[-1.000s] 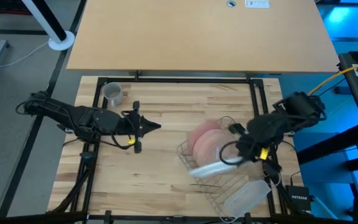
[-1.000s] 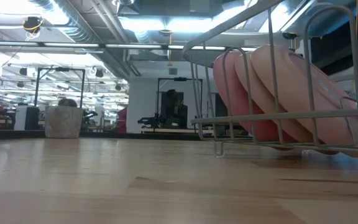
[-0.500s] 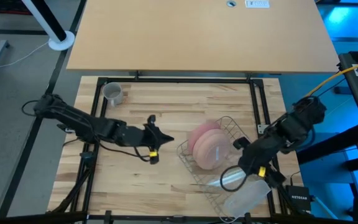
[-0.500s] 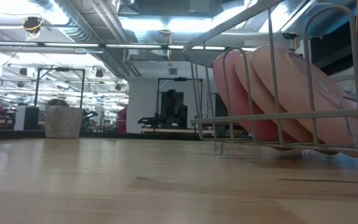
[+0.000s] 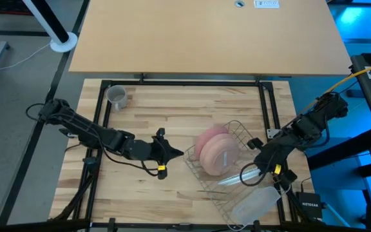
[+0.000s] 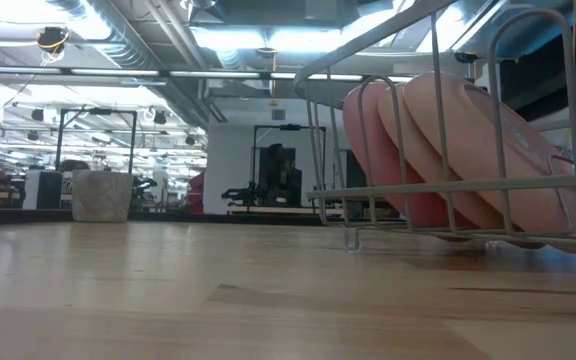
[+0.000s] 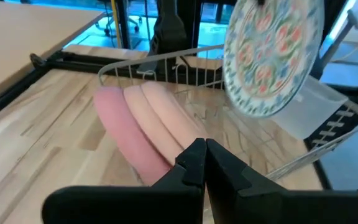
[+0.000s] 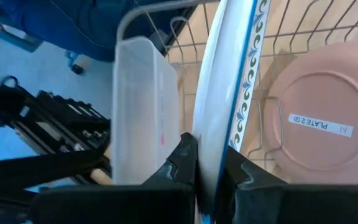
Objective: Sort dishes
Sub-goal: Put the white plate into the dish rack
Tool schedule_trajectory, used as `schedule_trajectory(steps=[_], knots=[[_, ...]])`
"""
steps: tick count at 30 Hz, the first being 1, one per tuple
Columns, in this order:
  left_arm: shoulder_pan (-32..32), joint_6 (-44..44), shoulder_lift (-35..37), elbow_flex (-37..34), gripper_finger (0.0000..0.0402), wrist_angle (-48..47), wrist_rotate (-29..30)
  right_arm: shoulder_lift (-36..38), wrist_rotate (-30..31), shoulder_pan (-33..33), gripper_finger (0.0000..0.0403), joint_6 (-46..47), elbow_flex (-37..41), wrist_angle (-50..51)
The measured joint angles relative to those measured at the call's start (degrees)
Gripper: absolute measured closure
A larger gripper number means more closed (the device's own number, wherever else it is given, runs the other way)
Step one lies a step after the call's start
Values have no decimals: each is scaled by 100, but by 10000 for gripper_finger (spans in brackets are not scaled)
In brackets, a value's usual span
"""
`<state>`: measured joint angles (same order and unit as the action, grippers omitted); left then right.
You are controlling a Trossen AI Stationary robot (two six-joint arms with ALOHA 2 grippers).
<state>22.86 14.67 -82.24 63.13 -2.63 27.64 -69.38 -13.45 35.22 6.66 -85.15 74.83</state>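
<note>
Three salmon-pink plates (image 5: 214, 149) stand on edge in the wire rack (image 5: 232, 132), leaning toward the table's right; they also show in the low view (image 6: 448, 150) and the left wrist view (image 7: 142, 124). My right gripper (image 5: 263, 169) is shut on the blue-green patterned plate (image 7: 272, 56) above the rack's near right part. My left gripper (image 5: 172, 153) is shut and empty, level, just left of the rack, pointing at the pink plates. The grey mug (image 5: 116, 96) stands on its base at the far left of the table. My right gripper pinches the patterned plate's rim (image 8: 211, 146) between its two fingers, one finger (image 8: 182, 155) on the white underside and one on the patterned face. The fingers come slanting from the table's right and above. The plate stands nearly on edge, patterned face toward the table's left, lifted above the rack.
A translucent plastic tray (image 5: 256, 203) lies by the rack's near right corner, at the table's near edge; it also shows in the right wrist view (image 8: 142, 106). Bare wooden table lies between the mug and the rack.
My left gripper has gone toward the table's right edge, up to the rack, staying shut. My right gripper has drawn back toward the near right corner with the patterned plate, which has tipped from lying flatter to standing nearly on edge.
</note>
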Motion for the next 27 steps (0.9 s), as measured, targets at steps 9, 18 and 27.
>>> schedule_trajectory(steps=[9,18,27], knots=[[76,41,-37,2,401,383,2,484,143,0,381,-673,1392,-524],[74,451,-89,2,401,411,4,532,35,-3,380,-1242,1850,-648],[74,521,-229,2,402,524,7,535,-44,-514,379,-1339,2040,-848]])
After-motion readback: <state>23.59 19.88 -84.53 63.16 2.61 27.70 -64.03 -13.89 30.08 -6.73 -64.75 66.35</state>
